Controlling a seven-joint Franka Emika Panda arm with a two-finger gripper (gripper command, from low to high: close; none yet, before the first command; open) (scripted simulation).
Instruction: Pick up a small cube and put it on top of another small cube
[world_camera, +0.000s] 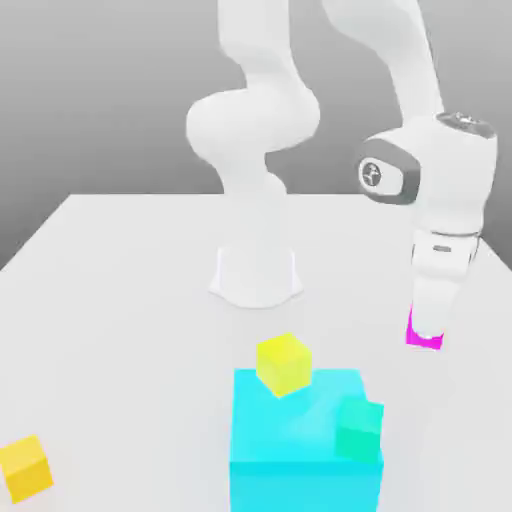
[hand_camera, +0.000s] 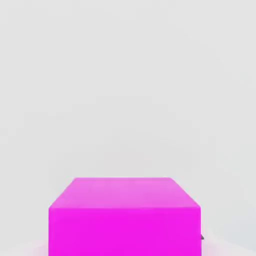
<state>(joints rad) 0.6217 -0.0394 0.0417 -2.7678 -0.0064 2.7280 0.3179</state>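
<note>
The small cube (world_camera: 425, 343) is bright magenta and sits low at the exterior view's right, to the right of the big cyan block. My gripper (world_camera: 427, 335) points straight down over it. Its white fingers (world_camera: 432, 310) cover most of the cube, so just a magenta strip shows at their tips. In the hand view the small cube (hand_camera: 125, 217) looms close against the white table (hand_camera: 125, 75). The gripper is shut on this cube. Whether the cube rests on the table or hangs just above it I cannot tell.
A big cyan block (world_camera: 305, 450) stands at the front middle, with a yellow cube (world_camera: 283, 362) and a teal-green cube (world_camera: 358, 427) on top. Another yellow cube (world_camera: 25, 467) lies at the front left. The arm's base (world_camera: 255, 275) stands behind the block.
</note>
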